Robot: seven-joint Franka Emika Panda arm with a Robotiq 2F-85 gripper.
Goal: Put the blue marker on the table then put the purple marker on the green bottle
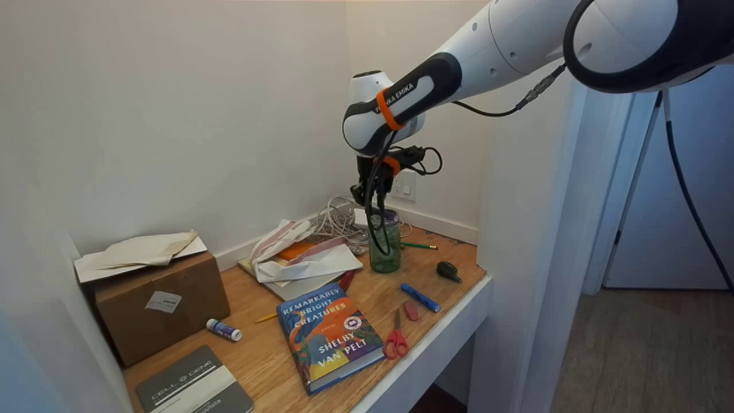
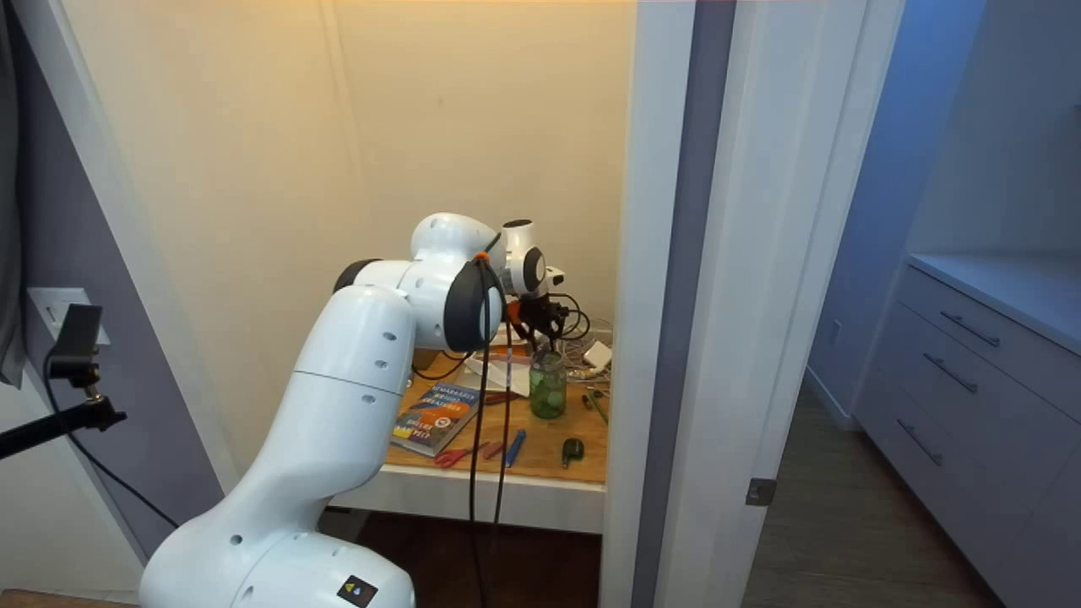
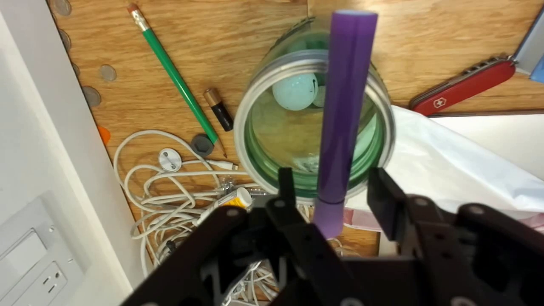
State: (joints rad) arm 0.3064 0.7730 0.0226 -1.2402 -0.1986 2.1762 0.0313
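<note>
Purple and glossy, the marker (image 3: 346,106) lies across the mouth of the green bottle (image 3: 242,127), just right of centre in the wrist view, both its ends reaching past the rim there. A white ball (image 3: 294,92) shows inside the bottle. The gripper (image 3: 331,176) has its two fingers (image 3: 386,197) spread to either side of the marker's lower part, a gap along each side, the marker loose between them.

In an exterior view the blue marker (image 1: 420,297) lies on the wooden table (image 1: 421,267), below and right of the bottle in the frame, just beside a pink eraser (image 1: 410,311) and near red scissors (image 1: 395,334).

Left of the bottle in the wrist view are a green pencil (image 3: 176,80) and a battery (image 3: 219,109); a red pocket knife (image 3: 465,85) lies at the upper right, white cable (image 3: 199,174) tangled at the lower left.

In an exterior view a book (image 1: 330,335) lies at lower centre, a cardboard box (image 1: 195,310) stands at the left, and the robot arm (image 1: 430,86) extends from the upper right.
</note>
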